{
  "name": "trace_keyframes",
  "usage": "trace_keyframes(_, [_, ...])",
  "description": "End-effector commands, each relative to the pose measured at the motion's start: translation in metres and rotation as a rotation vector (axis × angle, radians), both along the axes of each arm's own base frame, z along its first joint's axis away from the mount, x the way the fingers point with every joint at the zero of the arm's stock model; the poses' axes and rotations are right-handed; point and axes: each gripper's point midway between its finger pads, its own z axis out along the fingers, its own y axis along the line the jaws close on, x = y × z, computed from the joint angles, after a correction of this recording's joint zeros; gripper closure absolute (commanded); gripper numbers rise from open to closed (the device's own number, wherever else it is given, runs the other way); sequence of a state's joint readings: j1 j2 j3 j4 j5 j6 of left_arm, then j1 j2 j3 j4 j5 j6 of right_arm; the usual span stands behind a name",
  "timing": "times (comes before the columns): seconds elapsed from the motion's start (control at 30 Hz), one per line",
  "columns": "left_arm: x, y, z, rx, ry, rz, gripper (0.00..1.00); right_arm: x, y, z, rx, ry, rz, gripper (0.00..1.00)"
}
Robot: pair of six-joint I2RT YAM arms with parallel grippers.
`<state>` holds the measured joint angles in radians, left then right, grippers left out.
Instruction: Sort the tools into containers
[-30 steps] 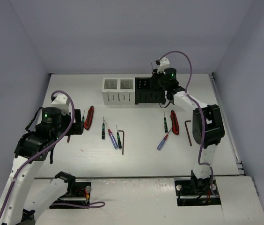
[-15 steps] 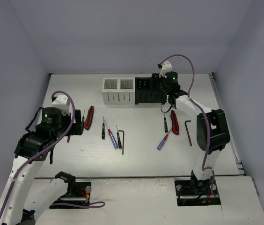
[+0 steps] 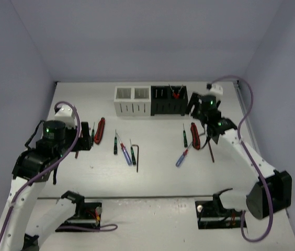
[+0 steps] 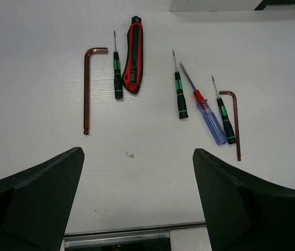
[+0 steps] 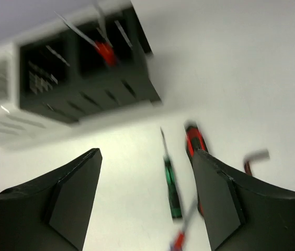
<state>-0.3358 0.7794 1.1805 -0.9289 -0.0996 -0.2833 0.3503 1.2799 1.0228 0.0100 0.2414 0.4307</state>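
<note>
The white container (image 3: 133, 101) and the black container (image 3: 167, 101) stand side by side at the back. A red-handled tool (image 3: 176, 94) stands in the black container's (image 5: 84, 70) right compartment. My right gripper (image 3: 194, 104) hangs open and empty just right of that box, above a green screwdriver (image 5: 172, 191) and a red utility knife. My left gripper (image 4: 137, 209) is open and empty at the left, short of a hex key (image 4: 87, 89), a green screwdriver (image 4: 117, 78) and a red utility knife. Further right lie another green screwdriver (image 4: 179, 97) and a blue one (image 4: 206, 112).
Mid-table lie a third green screwdriver (image 3: 133, 153) and a hex key (image 3: 137, 157). On the right are a blue-and-red screwdriver (image 3: 182, 156) and a dark hex key (image 3: 211, 148). The right arm's elbow (image 3: 270, 194) juts out at the lower right.
My right gripper opened over the black container and left a red-handled tool in it. Then it drew back to the right, elbow swinging outward. The left arm barely moved.
</note>
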Motion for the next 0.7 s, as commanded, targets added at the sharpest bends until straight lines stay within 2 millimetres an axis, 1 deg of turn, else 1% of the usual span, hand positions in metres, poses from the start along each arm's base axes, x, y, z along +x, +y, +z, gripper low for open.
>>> trace_keyframes(0.0, [0.004, -0.008, 0.007, -0.031, -0.012, -0.014, 0.18, -0.063, -0.008, -0.062, 0.090, 0.217, -0.141, 0.31])
trace_keyframes(0.03, [0.005, -0.009, 0.007, -0.031, -0.009, -0.017, 0.18, -0.068, -0.005, -0.063, 0.095, 0.223, -0.130, 0.30])
trace_keyframes(0.13, [0.006, -0.013, 0.005, -0.030, 0.004, -0.031, 0.18, -0.097, 0.006, -0.100, 0.139, 0.322, -0.130, 0.30])
trace_keyframes(0.27, [0.008, -0.016, 0.004, -0.025, 0.012, -0.049, 0.18, -0.119, 0.013, -0.132, 0.181, 0.406, -0.172, 0.31])
trace_keyframes(0.47, [0.006, -0.019, 0.003, -0.019, 0.016, -0.070, 0.18, -0.137, 0.019, -0.168, 0.171, 0.500, -0.218, 0.37])
trace_keyframes(0.67, [0.002, -0.018, -0.002, -0.005, 0.027, -0.077, 0.18, -0.145, 0.017, -0.189, 0.155, 0.548, -0.268, 0.44])
